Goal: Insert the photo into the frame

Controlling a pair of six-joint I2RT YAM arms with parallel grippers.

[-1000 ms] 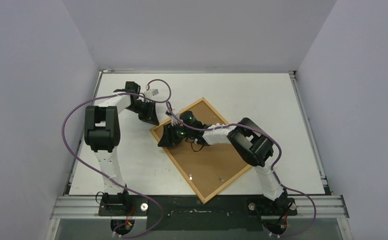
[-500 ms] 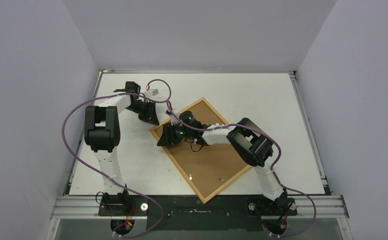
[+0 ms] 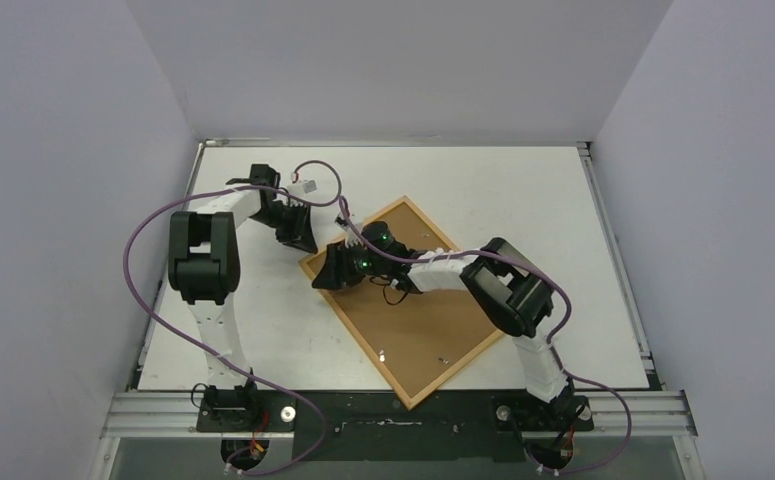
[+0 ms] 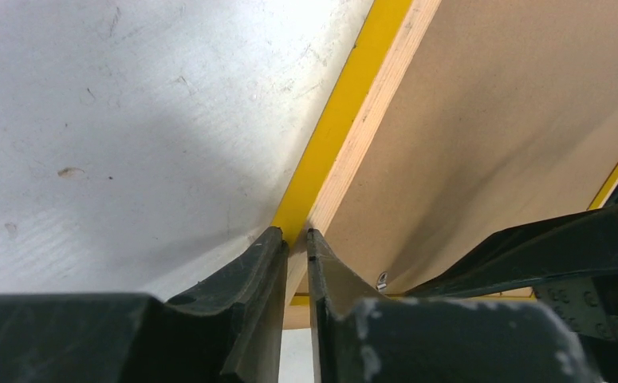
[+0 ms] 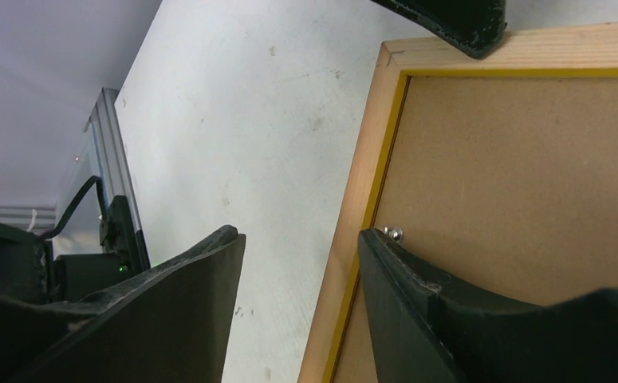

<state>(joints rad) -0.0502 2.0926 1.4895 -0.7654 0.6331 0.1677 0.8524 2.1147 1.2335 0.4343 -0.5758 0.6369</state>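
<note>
On the table (image 3: 523, 190), the face-down frame (image 4: 344, 112) looks light, stiff and thin-railed, so its rim is the hold: left gripper (image 4: 296, 235) pinches one corner, right gripper (image 5: 299, 239) gapes over the rail, photo unseen.

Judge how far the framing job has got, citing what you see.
Done: the backing panel sits inside the face-down frame. In hand: the left gripper pinches the frame's edge; the right gripper, open, straddles its rail. Left: unclear, since the photo shows nowhere, perhaps under the panel.
</note>
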